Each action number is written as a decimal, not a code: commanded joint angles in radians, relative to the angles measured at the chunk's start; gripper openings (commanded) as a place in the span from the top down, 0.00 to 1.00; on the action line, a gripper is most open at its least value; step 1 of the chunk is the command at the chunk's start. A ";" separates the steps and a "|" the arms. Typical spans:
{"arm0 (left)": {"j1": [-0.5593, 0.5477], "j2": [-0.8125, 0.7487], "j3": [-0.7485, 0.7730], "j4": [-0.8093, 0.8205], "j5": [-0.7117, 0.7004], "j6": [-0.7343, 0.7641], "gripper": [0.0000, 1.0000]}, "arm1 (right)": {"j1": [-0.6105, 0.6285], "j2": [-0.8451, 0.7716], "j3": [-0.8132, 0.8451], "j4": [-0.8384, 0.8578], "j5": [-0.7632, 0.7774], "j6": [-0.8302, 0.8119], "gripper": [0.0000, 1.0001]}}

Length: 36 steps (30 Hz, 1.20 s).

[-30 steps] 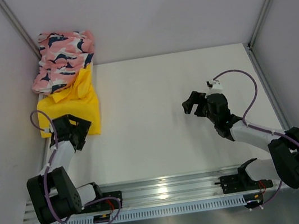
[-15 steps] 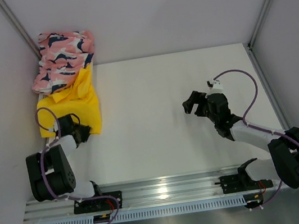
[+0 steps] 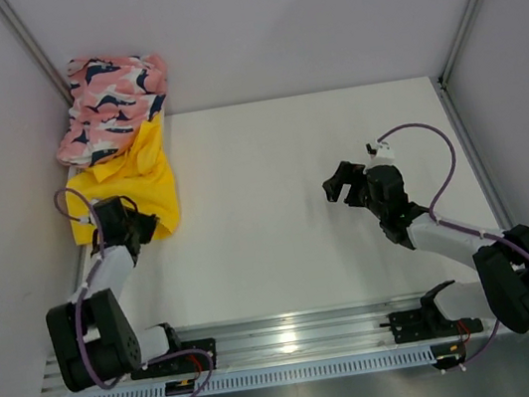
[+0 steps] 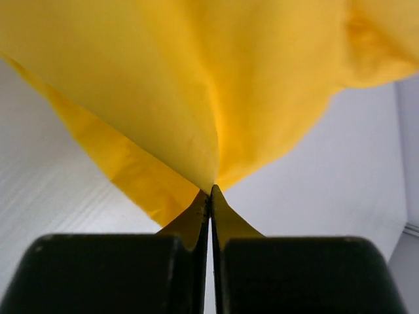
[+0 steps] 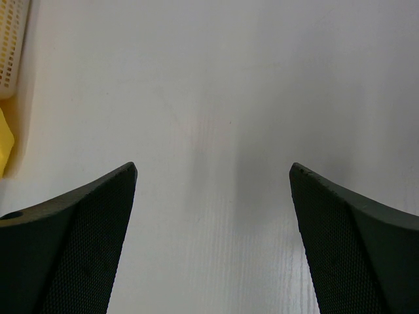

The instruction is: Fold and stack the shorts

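At the far left corner of the worktop (image 3: pixel 280 166) the pink whale-print shorts (image 3: pixel 110 100) lie in a heap, overlapping the far part of the yellow shorts (image 3: pixel 148 172). The yellow shorts lie along the left edge. The left gripper (image 4: pixel 211 191) is closed on their near edge, and the cloth rises from the tips. Well apart, over the right half, the right gripper (image 5: pixel 213 171) hangs with its jaws wide and holds nothing.
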 commanded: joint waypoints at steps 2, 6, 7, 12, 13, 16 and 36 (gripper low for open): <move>-0.018 -0.193 0.111 -0.113 -0.028 -0.005 1.00 | -0.004 0.005 0.035 0.024 -0.011 0.007 0.01; -0.018 -0.244 0.239 -0.177 -0.031 -0.020 1.00 | -0.005 0.006 0.035 0.026 -0.017 0.005 0.01; -0.018 -0.243 0.350 -0.196 -0.038 -0.021 1.00 | -0.005 0.006 0.037 0.026 -0.016 0.005 0.01; -0.018 -0.105 0.775 -0.291 -0.032 -0.012 1.00 | -0.005 0.003 0.034 0.026 -0.017 0.002 0.00; -0.018 -0.074 0.837 -0.302 -0.029 -0.009 1.00 | -0.007 0.005 0.035 0.026 -0.019 0.001 0.01; -0.018 0.053 1.221 -0.365 -0.017 0.011 1.00 | -0.005 0.009 0.035 0.027 -0.025 0.002 0.01; -0.049 -0.137 1.332 -0.151 0.187 -0.084 0.93 | -0.010 0.034 0.052 0.027 -0.054 -0.005 0.00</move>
